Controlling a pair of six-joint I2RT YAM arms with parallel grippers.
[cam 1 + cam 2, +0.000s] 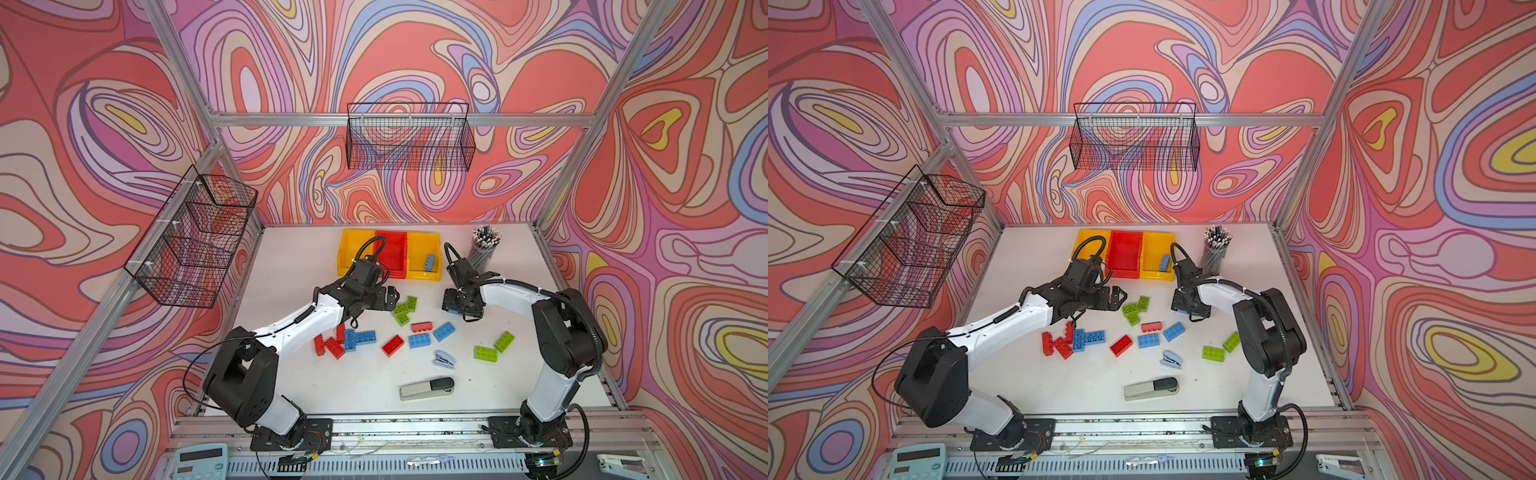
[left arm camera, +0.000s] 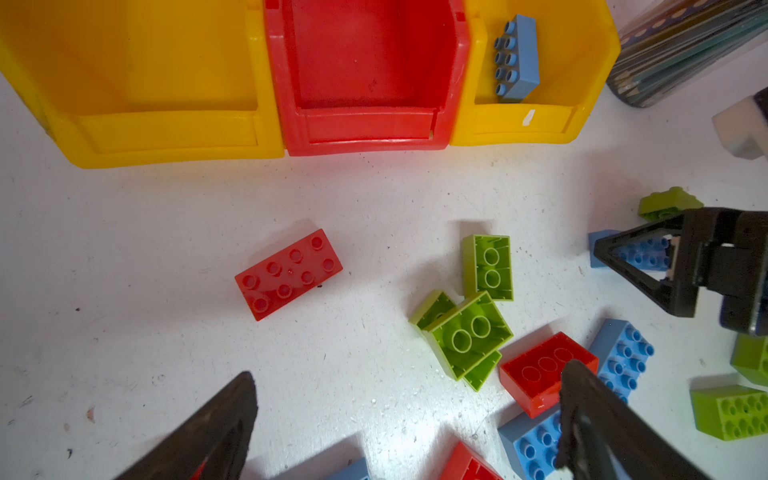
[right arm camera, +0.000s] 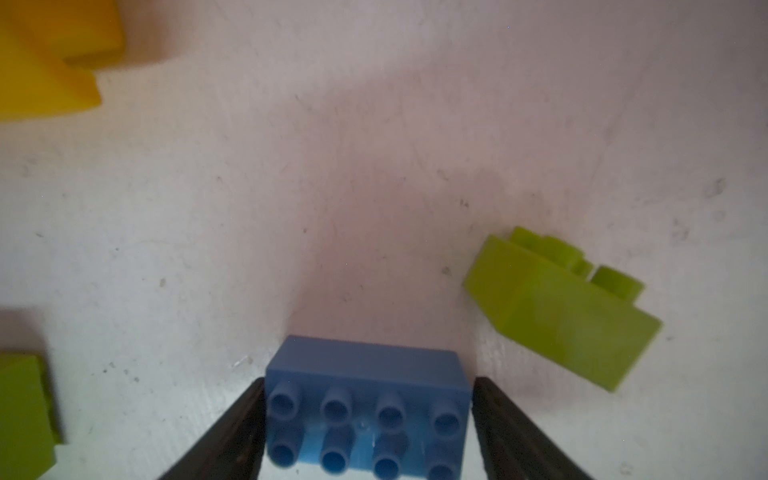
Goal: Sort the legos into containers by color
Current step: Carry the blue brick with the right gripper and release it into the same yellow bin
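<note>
Blue brick (image 3: pixel 368 415) flat on the white table (image 3: pixel 374 166), studs up, and the right gripper (image 3: pixel 369 380) is closing on its two short ends, one black finger at each. A green brick (image 3: pixel 561 316) lies near, clear of the grip. At the back sit the containers (image 2: pixel 365 133), yellow-red-yellow, with one blue lego (image 2: pixel 517 58) on its side in the yellow bin nearest the pencil cup (image 1: pixel 484 249). Left gripper (image 2: pixel 411 372) is spread wide, holding nothing, by the green cluster (image 2: pixel 469 332). Other legos (image 1: pixel 419 340) lie scattered mid-table, with the small stapler (image 1: pixel 444 359) and grey stapler (image 1: pixel 427 388) nearer the front. In both top views the brick between the fingers is hidden under the gripper; the wrist view cuts off its near edge
</note>
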